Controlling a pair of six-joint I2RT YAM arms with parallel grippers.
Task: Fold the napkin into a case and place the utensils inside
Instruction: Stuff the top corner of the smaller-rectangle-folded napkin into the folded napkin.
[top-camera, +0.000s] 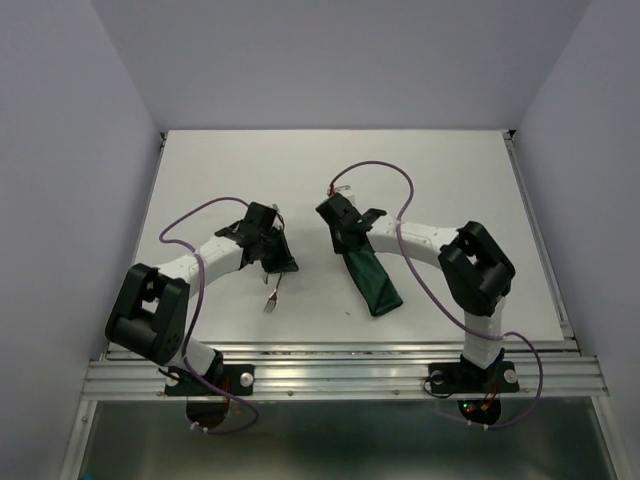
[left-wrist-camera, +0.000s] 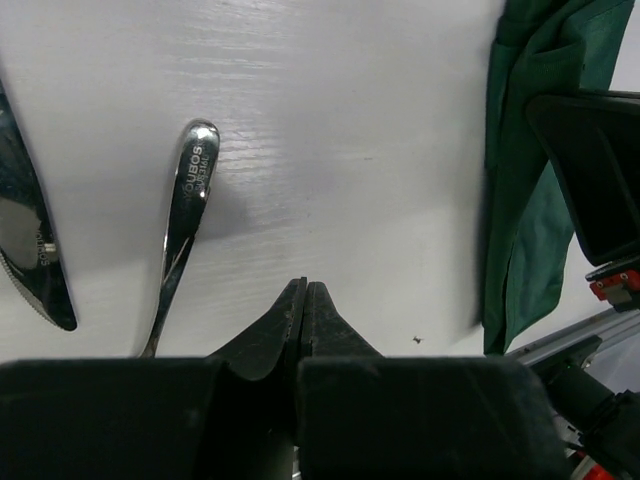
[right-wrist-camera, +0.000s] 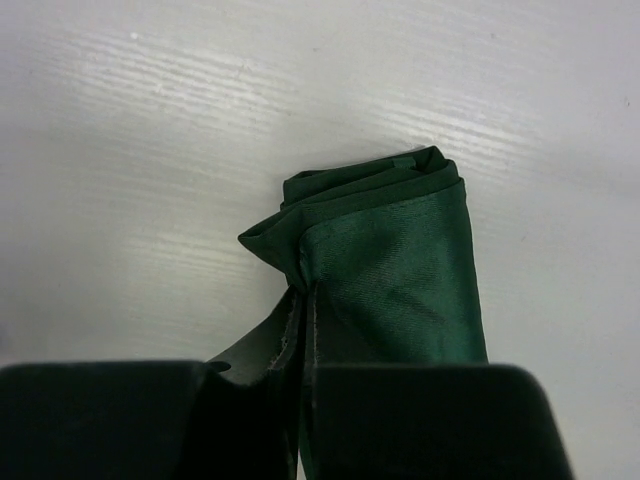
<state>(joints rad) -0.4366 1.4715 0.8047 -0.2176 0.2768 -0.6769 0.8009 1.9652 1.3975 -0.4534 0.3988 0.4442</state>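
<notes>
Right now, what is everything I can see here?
napkin: one, dark green, folded into a narrow strip, right of the table's centre.
fork: one, silver, lying flat left of the napkin.
knife: one, silver, beside the fork, apart from it.
table: one, white.
left arm, right arm: white and black, near edge.
left gripper: black, shut, empty, over the cutlery.
right gripper: black, shut on the napkin's end.

Bright, even light, soft shadows, glare on the fork (left-wrist-camera: 190, 200).
</notes>
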